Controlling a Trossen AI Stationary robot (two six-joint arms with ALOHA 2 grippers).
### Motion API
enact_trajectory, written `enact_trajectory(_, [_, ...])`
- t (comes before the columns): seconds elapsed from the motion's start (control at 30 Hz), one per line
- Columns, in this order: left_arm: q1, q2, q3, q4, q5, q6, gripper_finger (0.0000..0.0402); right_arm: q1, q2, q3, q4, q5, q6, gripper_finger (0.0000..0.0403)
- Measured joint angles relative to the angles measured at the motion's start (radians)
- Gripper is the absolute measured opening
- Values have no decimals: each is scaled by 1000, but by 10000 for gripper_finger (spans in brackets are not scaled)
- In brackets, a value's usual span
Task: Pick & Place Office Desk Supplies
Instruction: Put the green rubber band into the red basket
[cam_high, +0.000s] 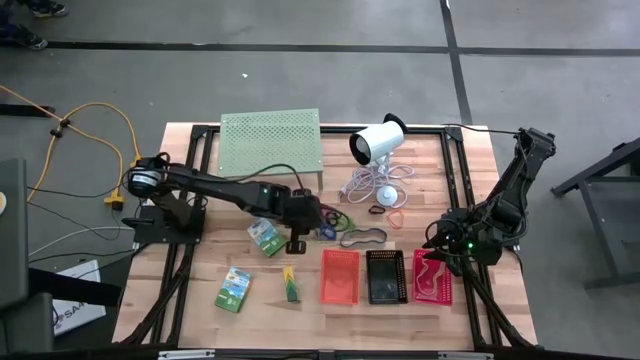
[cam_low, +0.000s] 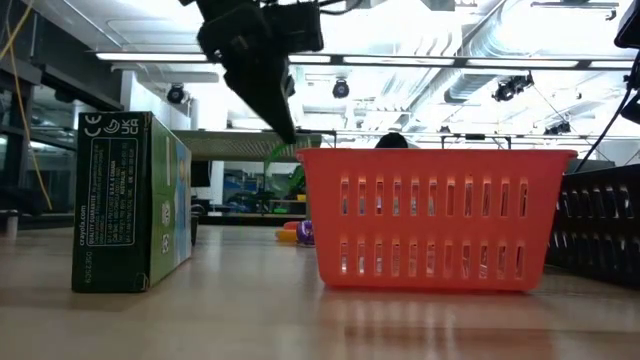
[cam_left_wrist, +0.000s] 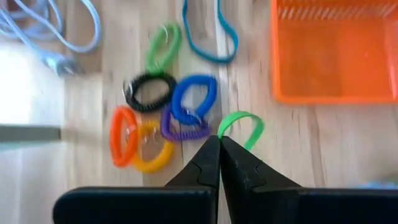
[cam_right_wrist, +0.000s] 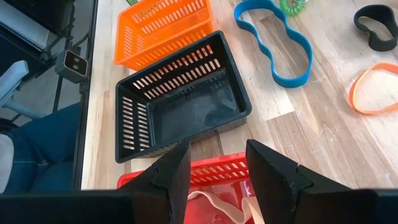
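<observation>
Nearest the low camera stands a green pack (cam_low: 133, 203) upright on the desk (cam_high: 200, 310), with the red basket (cam_low: 432, 218) beside it; two further green packs (cam_high: 232, 289) (cam_high: 266, 236) lie flat toward the left. Left end effector (cam_left_wrist: 219, 144) is pinched shut on a green loop (cam_left_wrist: 241, 126), fingertips meeting at its near edge, just beside the cluster of coiled loops (cam_left_wrist: 163, 109) — black, blue, purple, orange and yellow — and short of the red basket's rim. Right end effector (cam_right_wrist: 216, 163) stands part-open above the pink basket (cam_high: 432, 277), nothing between its fingers; a pale band (cam_right_wrist: 217, 205) already lies inside that basket. Black basket (cam_high: 385, 276) sits between the red and pink ones and appears empty. Blue band (cam_right_wrist: 273, 41), orange band (cam_right_wrist: 373, 87) and black band (cam_right_wrist: 376, 18) lie loose on the desk beyond the baskets. Judgement: step in hand is the pick of the green loop by the left arm. Next move calls for carriage over a basket — which one cannot be told — and release.
</observation>
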Motion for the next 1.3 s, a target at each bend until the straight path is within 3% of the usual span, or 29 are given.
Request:
enact_trajectory(0.27, [2, -2, 0, 146, -25, 68, 1, 0, 0, 0, 1, 14, -1, 144])
enact_trajectory(0.7, [6, -1, 0, 393, -25, 136, 1, 0, 0, 0, 36, 174, -29, 144])
enact_trajectory(1.03, [6, 13, 2, 494, -25, 139, 1, -90, 100, 0, 342, 229, -327, 144])
enact_trajectory(1.3, [-18, 76, 2, 674, -16, 162, 1, -261, 289, 1, 677, 111, -647, 144])
